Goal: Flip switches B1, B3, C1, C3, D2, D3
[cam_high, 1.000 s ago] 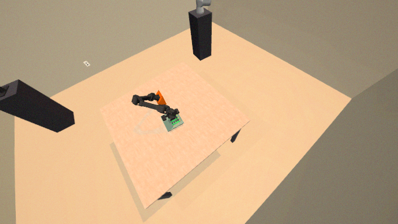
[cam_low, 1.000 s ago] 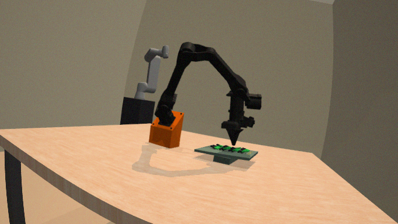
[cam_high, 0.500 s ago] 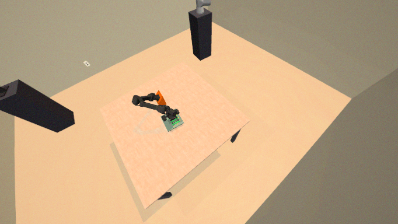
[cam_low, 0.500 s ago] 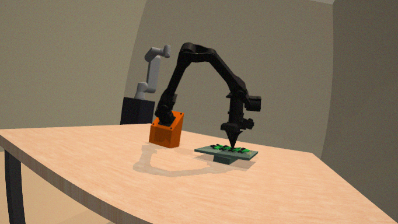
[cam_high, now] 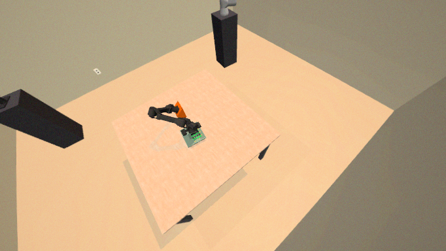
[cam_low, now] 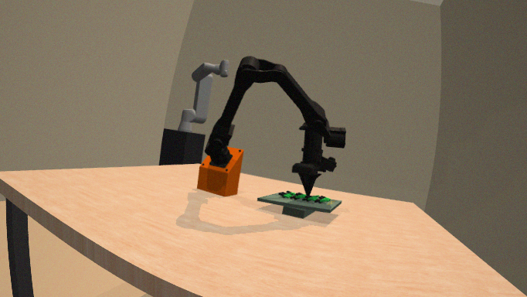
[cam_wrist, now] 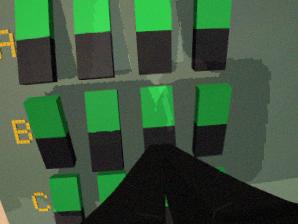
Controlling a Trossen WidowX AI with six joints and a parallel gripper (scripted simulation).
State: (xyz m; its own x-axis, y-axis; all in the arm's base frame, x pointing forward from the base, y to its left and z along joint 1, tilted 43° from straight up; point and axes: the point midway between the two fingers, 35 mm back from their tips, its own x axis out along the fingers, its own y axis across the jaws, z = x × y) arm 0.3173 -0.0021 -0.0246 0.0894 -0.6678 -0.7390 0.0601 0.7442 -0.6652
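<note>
The grey-green switch panel (cam_high: 189,142) (cam_low: 270,200) (cam_wrist: 270,30) carries rows of green and black rocker switches. In the wrist view, B1 (cam_wrist: 47,118), B2 (cam_wrist: 104,112), B3 (cam_wrist: 157,107) and B4 (cam_wrist: 212,105) lie in a row below row A. My gripper (cam_low: 308,195) (cam_wrist: 160,155) is shut, nothing between its fingers, with its tips at B3's black near end. Whether they touch it is hard to tell. C1 (cam_wrist: 65,192) and part of C2 (cam_wrist: 111,185) show; C3 is mostly behind the fingers. Row D is out of the wrist view. Exact tilts are unclear.
The panel stands on a small base on the wooden table (cam_high: 157,183) (cam_low: 193,255). The arm's orange mount (cam_high: 180,111) (cam_low: 218,179) is to the left of the panel in the exterior view. Black pedestals (cam_high: 225,39) (cam_high: 42,121) stand beyond the table.
</note>
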